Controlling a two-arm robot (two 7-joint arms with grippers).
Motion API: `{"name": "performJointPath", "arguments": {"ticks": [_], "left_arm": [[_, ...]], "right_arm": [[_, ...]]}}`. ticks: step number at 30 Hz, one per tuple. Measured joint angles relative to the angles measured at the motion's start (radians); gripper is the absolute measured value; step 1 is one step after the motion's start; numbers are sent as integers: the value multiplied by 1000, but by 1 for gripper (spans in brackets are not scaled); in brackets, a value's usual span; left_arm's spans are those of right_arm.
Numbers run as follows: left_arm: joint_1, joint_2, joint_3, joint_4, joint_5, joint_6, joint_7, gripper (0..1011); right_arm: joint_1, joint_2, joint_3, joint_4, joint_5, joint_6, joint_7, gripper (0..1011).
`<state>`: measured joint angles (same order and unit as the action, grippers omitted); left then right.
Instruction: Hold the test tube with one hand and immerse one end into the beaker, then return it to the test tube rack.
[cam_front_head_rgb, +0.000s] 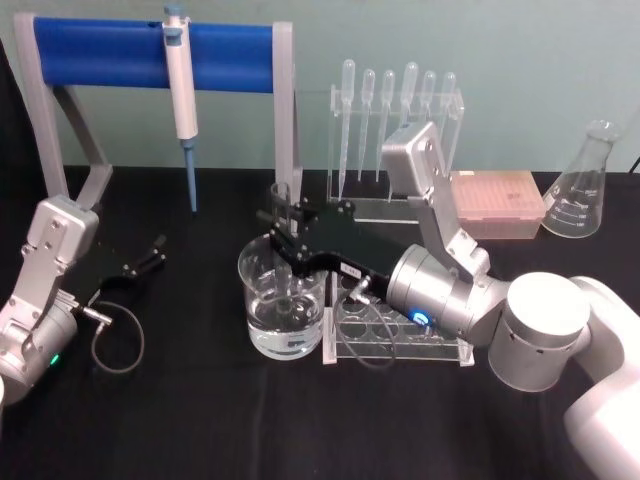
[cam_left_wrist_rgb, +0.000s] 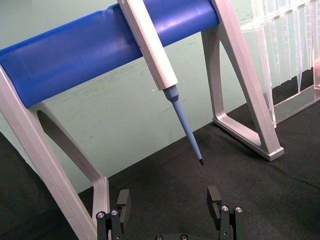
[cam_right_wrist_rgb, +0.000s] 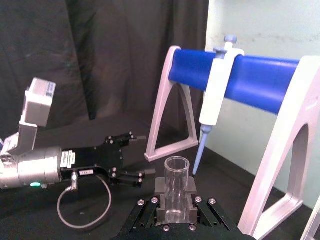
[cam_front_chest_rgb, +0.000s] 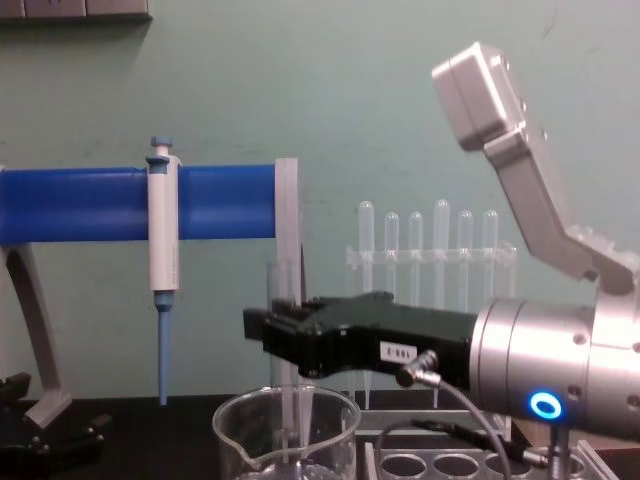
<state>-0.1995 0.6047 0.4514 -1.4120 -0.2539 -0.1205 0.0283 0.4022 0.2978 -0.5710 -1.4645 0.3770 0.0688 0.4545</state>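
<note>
The right pincer (cam_front_head_rgb: 286, 226) reaches in from the right over the beaker (cam_front_head_rgb: 283, 320) and pinches the test tube (cam_front_head_rgb: 281, 198) between its two fingers, a little below the tube's open rim. The tube stands upright. Its top sticks up above the fingers and its lower part hangs down inside the beaker, which holds clear water and sits on the black counter (cam_front_head_rgb: 200, 420) near the middle. I cannot tell whether the rounded end reaches the water.

In the right wrist view the tube's open mouth (cam_right_wrist_rgb: 176, 165) rises between the dark finger pads (cam_right_wrist_rgb: 161, 187), which press on it from both sides.

A clear rack (cam_front_head_rgb: 400, 338) with round holes lies just beside the beaker, on its right, under the right arm's silver wrist.

The left pincer (cam_front_head_rgb: 150, 255) rests low on the left side of the counter, well apart from the beaker, with its fingers (cam_left_wrist_rgb: 123, 202) spread and nothing between them.

Behind it, a white-and-blue pipettor (cam_front_head_rgb: 185, 90) hangs from the blue bar of a stand (cam_front_head_rgb: 100, 55). Farther back stand a holder of thin pipettes (cam_front_head_rgb: 400, 95), a pink box (cam_front_head_rgb: 495, 205) and a glass flask (cam_front_head_rgb: 585, 185).
</note>
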Motion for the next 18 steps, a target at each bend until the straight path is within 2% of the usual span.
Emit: {"name": "performJointPath", "arguments": {"ticks": [6, 18], "left_arm": [[0, 0, 0, 0, 0, 0, 0, 1000], [0, 0, 0, 0, 0, 0, 0, 1000]], "right_arm": [[-11, -9, 2, 22, -9, -7, 3, 227], [-19, -12, 3, 20, -24, -4, 0, 227]]}}
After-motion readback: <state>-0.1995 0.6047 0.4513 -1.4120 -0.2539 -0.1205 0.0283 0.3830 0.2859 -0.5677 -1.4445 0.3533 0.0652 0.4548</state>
